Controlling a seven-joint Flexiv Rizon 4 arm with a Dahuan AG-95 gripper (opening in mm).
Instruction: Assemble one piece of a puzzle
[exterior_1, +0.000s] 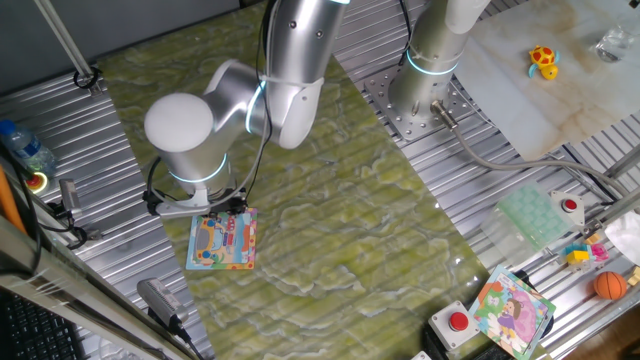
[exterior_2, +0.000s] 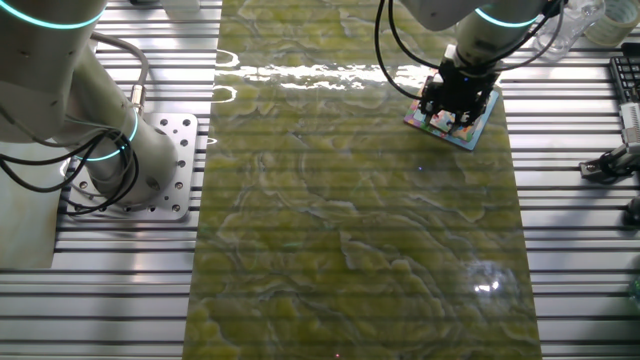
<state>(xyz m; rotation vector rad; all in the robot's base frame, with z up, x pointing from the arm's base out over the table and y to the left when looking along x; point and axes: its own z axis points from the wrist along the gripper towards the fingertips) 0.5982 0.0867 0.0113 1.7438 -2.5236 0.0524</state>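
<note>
The puzzle (exterior_1: 222, 245) is a small square board with a light-blue border and an orange, pink and yellow cartoon, lying on the green mat near its left edge. My gripper (exterior_1: 228, 210) hangs straight down over the board's far edge, largely covered by my wrist. In the other fixed view the dark gripper (exterior_2: 447, 108) stands low on the puzzle (exterior_2: 480, 126) and covers much of it. The piece is hidden. I cannot make out a gap between the fingers or whether they touch the board.
A second arm's base (exterior_1: 430, 70) is bolted at the mat's far side. To the right sit a purple-and-green board (exterior_1: 512, 310), two red buttons (exterior_1: 458, 322), a pale green tray (exterior_1: 530, 215), an orange ball (exterior_1: 610, 286) and a yellow toy (exterior_1: 543, 60).
</note>
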